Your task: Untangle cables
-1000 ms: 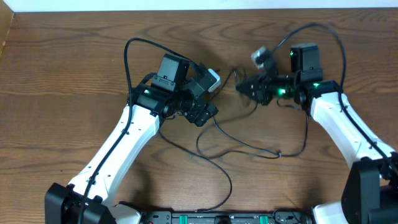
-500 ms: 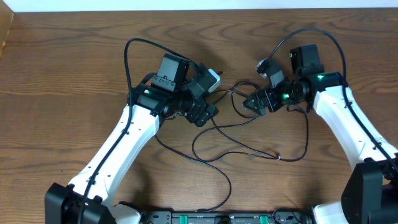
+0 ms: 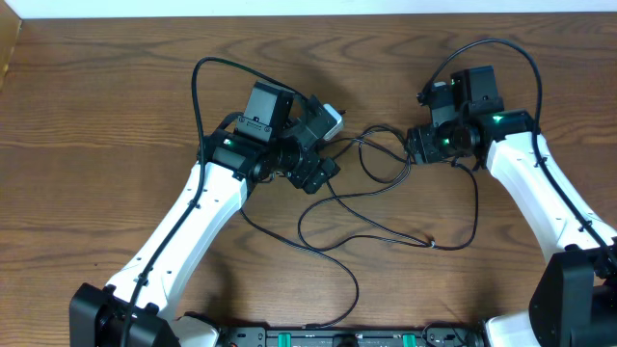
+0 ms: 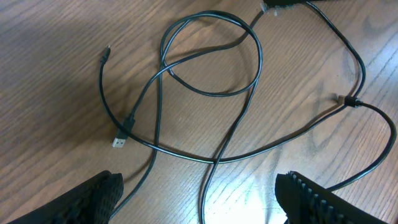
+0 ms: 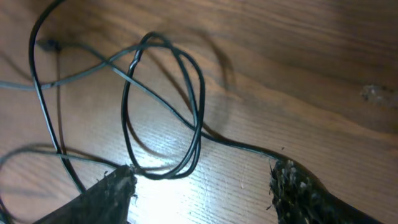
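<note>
Both arms (image 3: 193, 226) have long white shells and black joints. Small green lights glow near the right wrist (image 3: 453, 135). A thick black lead (image 3: 207, 72) loops above the left wrist.

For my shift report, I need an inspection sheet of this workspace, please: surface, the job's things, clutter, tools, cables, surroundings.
Surface: brown wooden table, bare wood visible around the arms.
Job's things: thin black cables lying on the table between the arms, looped and crossing one another; a small plug end lies free on the wood.
Clutter: nothing seen.
Tools: left tool open, above the crossing cords, holding nothing; right tool open over a double loop, nothing between its fingers.
Cables: thicker black arm leads arch over each arm, apart from the thin cords.
Surroundings: pale strip along the table's far edge.
</note>
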`<action>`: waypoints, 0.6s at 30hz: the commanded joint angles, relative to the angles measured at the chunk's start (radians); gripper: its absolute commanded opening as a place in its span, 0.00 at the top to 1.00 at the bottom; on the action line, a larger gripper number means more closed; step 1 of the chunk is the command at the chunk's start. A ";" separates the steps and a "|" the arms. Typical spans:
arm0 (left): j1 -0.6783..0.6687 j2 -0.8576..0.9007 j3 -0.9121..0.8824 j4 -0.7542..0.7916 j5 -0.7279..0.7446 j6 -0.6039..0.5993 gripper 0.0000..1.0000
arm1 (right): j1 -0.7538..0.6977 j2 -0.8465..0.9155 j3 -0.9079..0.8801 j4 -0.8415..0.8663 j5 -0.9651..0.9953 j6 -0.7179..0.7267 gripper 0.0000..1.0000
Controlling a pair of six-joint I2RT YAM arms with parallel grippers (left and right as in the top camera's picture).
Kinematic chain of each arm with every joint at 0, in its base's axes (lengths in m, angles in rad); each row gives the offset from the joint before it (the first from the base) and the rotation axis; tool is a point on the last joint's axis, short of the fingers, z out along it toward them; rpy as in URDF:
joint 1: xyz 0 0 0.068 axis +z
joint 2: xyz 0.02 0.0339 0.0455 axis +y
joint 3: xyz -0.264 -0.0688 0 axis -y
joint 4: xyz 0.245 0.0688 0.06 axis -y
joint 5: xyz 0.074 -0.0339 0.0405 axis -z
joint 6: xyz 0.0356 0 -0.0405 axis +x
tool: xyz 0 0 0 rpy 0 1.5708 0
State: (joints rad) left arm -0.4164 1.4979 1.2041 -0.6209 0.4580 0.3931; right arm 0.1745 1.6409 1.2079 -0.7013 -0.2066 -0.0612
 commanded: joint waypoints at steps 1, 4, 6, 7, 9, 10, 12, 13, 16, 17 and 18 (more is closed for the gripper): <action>-0.001 -0.004 0.004 0.002 0.009 -0.006 0.16 | 0.014 0.016 -0.031 0.022 0.024 0.103 0.44; -0.001 -0.004 0.004 0.002 0.009 -0.006 0.16 | 0.038 0.038 -0.050 0.032 0.020 0.117 0.55; -0.001 -0.004 0.004 0.002 0.009 -0.006 0.16 | 0.062 0.051 -0.053 0.029 0.020 0.117 0.59; -0.001 -0.004 0.004 0.002 0.009 -0.006 0.16 | 0.072 0.056 -0.053 0.029 0.020 0.118 0.59; -0.001 -0.004 0.004 0.001 0.009 -0.006 0.16 | 0.109 0.061 -0.053 0.032 0.021 0.140 0.59; -0.001 -0.004 0.004 0.001 0.009 -0.006 0.16 | 0.122 0.061 -0.053 0.032 0.021 0.144 0.59; -0.001 -0.004 0.004 0.001 0.009 -0.006 0.16 | 0.145 0.061 -0.053 0.032 0.033 0.162 0.59; -0.001 -0.004 0.004 0.001 0.009 -0.006 0.16 | 0.156 0.061 -0.053 0.032 0.051 0.177 0.59; -0.001 -0.004 0.004 0.001 0.009 -0.006 0.16 | 0.181 0.061 -0.053 0.031 0.102 0.204 0.59; -0.001 -0.004 0.004 0.001 0.009 -0.006 0.16 | 0.186 0.061 -0.053 0.028 0.104 0.204 0.58; -0.001 -0.004 0.004 0.001 0.009 -0.006 0.16 | 0.190 0.061 -0.055 0.023 0.103 0.211 0.59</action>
State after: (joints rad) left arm -0.4160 1.4979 1.2041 -0.6209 0.4580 0.3927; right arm 0.3504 1.7008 1.1587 -0.6704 -0.1474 0.1040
